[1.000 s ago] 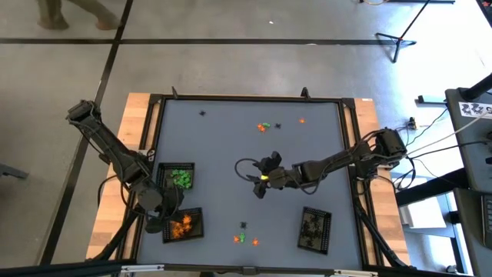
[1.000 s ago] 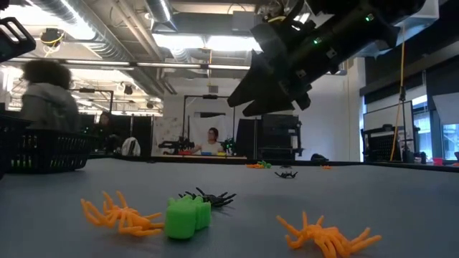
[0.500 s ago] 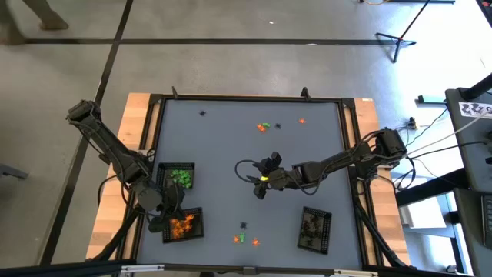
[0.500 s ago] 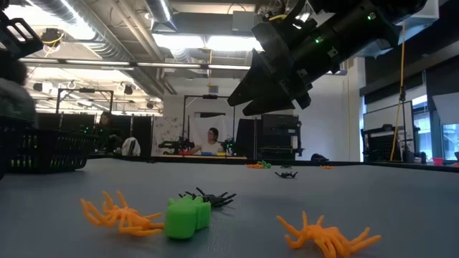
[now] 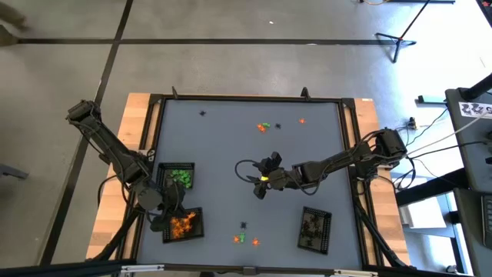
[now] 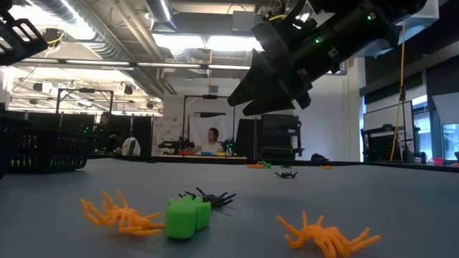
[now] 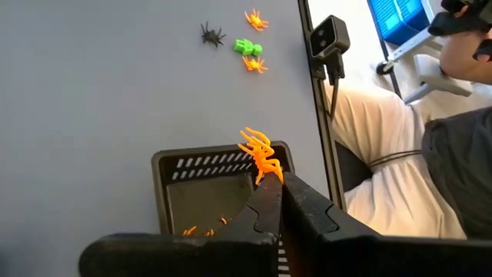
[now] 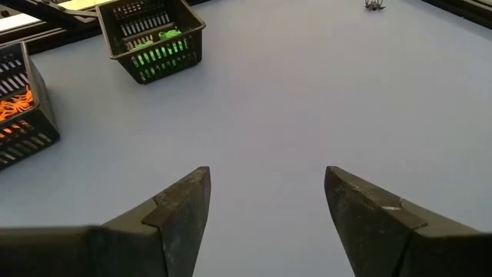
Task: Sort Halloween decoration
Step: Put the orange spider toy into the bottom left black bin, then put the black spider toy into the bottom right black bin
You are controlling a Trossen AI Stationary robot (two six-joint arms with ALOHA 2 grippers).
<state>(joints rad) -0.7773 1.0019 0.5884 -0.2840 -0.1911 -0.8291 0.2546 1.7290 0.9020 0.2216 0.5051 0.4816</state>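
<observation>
The left gripper (image 7: pixel 269 178) hangs over the tray of orange pieces (image 5: pixel 184 225) at the table's near left corner, its fingers pressed together on an orange spider (image 7: pixel 260 153) that sticks out beyond the fingertips, above the tray's rim. Just behind that tray stands a second one holding green pieces (image 5: pixel 178 176). The right gripper (image 5: pixel 261 182) hovers near the middle of the grey table (image 5: pixel 223 138), its fingers (image 8: pixel 184 201) spread wide with nothing between them and only bare tabletop underneath. A third tray with dark pieces (image 5: pixel 314 228) sits at the near right. The trinkets not yet sorted lie in two loose groups: near the front edge, between the orange tray and the dark one, a green trinket (image 6: pixel 186 215) lies near a black spider (image 6: pixel 211 196), with one orange spider (image 6: pixel 118 212) on one side of it and another (image 6: pixel 323 233) on the other; toward the far side lies a small cluster of orange and green bits (image 5: pixel 264 127) with a black one (image 5: pixel 278 125) and a lone orange one (image 5: pixel 302 120) nearby. One more black trinket (image 5: pixel 202 113) lies alone near the far left corner. Beyond the table's edge the left wrist view shows a seated person (image 7: pixel 430 161) (only light trousers and a dark top show).
</observation>
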